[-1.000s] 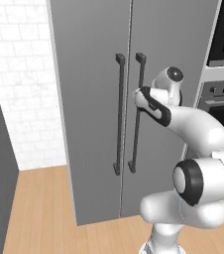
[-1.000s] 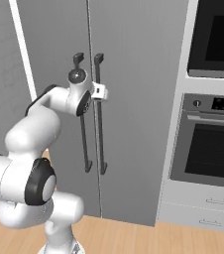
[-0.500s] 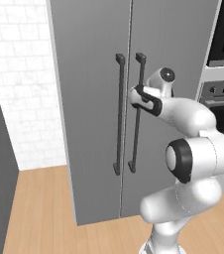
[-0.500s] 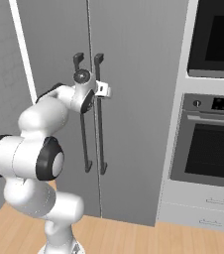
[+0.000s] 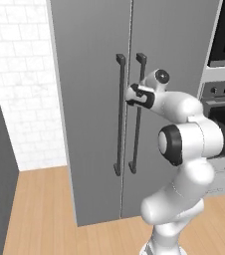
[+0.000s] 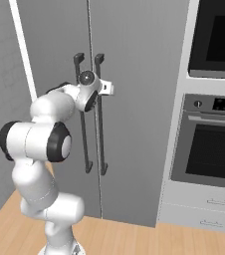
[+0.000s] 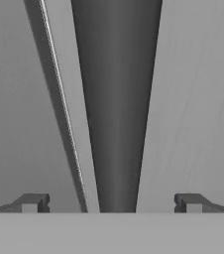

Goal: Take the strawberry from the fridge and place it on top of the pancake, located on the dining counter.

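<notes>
Since a second ago the arm's elbow has swung forward and up while the hand has moved forward towards the fridge (image 5: 94,124), close against the right-hand door handle (image 5: 136,114).

Both fridge doors are shut, flat grey panels meeting at a thin vertical seam (image 7: 64,114). Two long dark bar handles stand upright on either side of that seam: the left door handle (image 5: 119,114) and the right one.

From the left base view, the gripper (image 5: 131,96) sits at the upper part of the right-hand handle, level with a point a little below the handle's top bracket. From the right base view, the gripper (image 6: 104,88) pokes out just past that same bar (image 6: 101,114).

Seen from the hand, the dark bar (image 7: 116,104) runs straight up the middle, wide at the top and narrowing toward the bottom, with the seam to its left. The two fingertips (image 7: 32,202) stand spread wide, one on each side of the bar, with grey door showing between each tip and the bar. They hold nothing, and no contact with the bar is visible.

To the right of the fridge stand the wall ovens (image 6: 216,104), with black glass fronts.

A white tiled wall (image 5: 20,89) lies to the left, and a wooden floor (image 5: 40,214) below.
</notes>
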Tool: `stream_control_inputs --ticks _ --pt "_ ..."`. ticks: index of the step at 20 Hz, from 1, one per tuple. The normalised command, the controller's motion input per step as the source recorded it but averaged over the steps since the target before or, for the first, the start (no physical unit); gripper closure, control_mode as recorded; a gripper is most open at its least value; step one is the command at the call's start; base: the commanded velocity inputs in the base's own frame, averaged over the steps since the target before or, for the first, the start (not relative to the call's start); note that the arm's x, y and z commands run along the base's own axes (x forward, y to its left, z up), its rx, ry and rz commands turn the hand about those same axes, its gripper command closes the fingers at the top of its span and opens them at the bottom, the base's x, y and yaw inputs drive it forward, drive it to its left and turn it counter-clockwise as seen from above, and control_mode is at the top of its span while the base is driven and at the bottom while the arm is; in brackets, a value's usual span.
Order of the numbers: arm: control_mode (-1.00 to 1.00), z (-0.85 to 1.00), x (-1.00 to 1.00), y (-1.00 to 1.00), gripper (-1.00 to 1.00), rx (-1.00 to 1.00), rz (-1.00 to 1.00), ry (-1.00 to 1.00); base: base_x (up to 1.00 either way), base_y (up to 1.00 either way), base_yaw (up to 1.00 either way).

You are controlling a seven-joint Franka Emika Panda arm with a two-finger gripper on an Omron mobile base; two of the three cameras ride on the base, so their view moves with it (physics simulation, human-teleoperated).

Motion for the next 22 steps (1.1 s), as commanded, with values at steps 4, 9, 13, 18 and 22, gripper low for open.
stream_control_inputs --ticks 4,9,13,18,22 --pt "-1.0 -0.03 0.65 -0.06 -1.0 0.0 0.0 0.0 0.0 0.0 0.0" --pt "-1.0 -0.11 0.74 -0.03 -1.0 0.0 0.0 0.0 0.0 0.0 0.0" --pt "-1.0 -0.11 0.72 0.0 1.0 0.0 0.0 0.01 0.0 0.0 0.0" --pt "-1.0 -0.02 0.01 0.0 1.0 0.0 0.0 0.01 0.0 0.0 0.0" --pt "-1.0 0.0 -0.77 -0.16 1.0 0.01 0.0 -0.03 0.0 0.0 0.0"
